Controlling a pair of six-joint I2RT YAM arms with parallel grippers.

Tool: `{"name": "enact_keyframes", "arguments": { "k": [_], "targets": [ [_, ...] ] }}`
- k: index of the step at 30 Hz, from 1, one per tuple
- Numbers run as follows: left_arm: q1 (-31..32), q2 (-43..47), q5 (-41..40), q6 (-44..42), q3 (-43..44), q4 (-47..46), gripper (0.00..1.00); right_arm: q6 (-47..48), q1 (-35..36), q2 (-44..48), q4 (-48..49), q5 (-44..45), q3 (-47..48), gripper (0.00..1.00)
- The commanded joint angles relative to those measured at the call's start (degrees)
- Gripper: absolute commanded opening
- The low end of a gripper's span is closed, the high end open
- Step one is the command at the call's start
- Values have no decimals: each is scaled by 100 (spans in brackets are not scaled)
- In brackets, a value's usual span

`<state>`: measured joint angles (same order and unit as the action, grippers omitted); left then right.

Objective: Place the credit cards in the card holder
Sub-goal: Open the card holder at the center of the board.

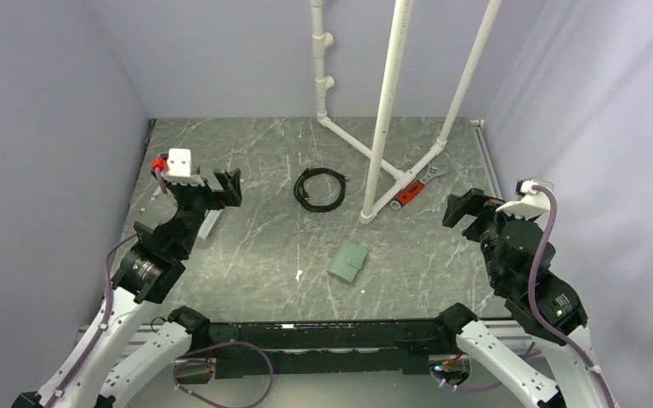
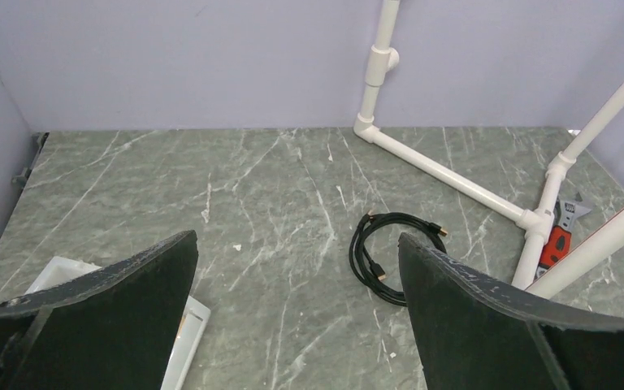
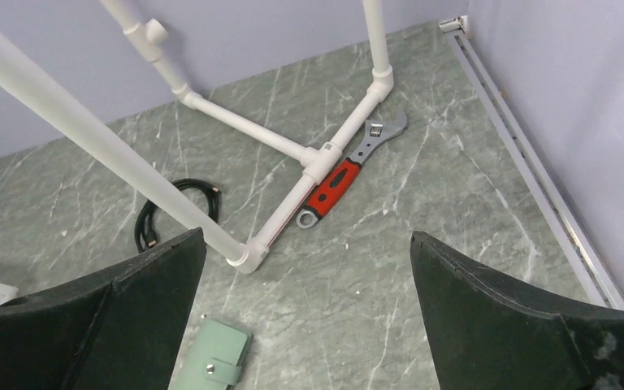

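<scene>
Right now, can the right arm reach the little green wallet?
Probably yes. The wallet lies closed on the bare table, left of the open right gripper, with nothing between them.

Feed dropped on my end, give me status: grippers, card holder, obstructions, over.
Left gripper open, empty; right gripper open, empty. Grey-green folding card holder shut, flat on marbled table, not held. Black coiled cable beyond it, not blocking.

- A robot test cell in a lab: plain lavender panels wall in a marbled grey-green tabletop on three sides.
- A left arm and a right arm stand at a black rail along its near edge.
- A white PVC pipe frame rises at the back, with a red-handled wrench just beside it.
</scene>
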<state>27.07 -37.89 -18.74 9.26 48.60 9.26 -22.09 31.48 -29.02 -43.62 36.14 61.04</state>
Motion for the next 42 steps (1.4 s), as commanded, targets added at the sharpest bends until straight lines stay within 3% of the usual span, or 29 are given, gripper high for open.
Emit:
{"name": "enact_keyframes", "arguments": {
  "k": [1, 13, 20, 24, 27, 33, 40, 42],
  "targets": [
    [-30, -137, 151, -28, 92, -154, 99, -29, 7, 14, -47, 197, 93, 100],
    [-26, -1264, 1980, 432, 393, -30, 99, -604, 7, -543, -77, -571, -533, 100],
    [513, -2925, 3740, 982, 876, 221, 95, -1653, -1, -1228, 619, -2646, -1558, 100],
    [1183, -4129, 4497, 1258, 1243, 560, 89, -2299, 7, -1810, 1495, -4081, -2325, 89],
    [1423, -4837, 4846, 1568, 1410, 751, 84, -2800, 7, -2086, 2186, -4511, -2858, 85],
    [1441, -5862, 5030, 1813, 1795, 1404, 75, -3251, 7, -2733, 3461, -4790, -3566, 77],
    [1423, -6444, 5133, 1918, 1902, 1499, 71, -3281, 7, -3341, 4148, -4706, -3785, 50],
    [1396, -6615, 5184, 1936, 1956, 1523, 71, -3291, 7, -3435, 4304, -4686, -3871, 49]
  ]
}}
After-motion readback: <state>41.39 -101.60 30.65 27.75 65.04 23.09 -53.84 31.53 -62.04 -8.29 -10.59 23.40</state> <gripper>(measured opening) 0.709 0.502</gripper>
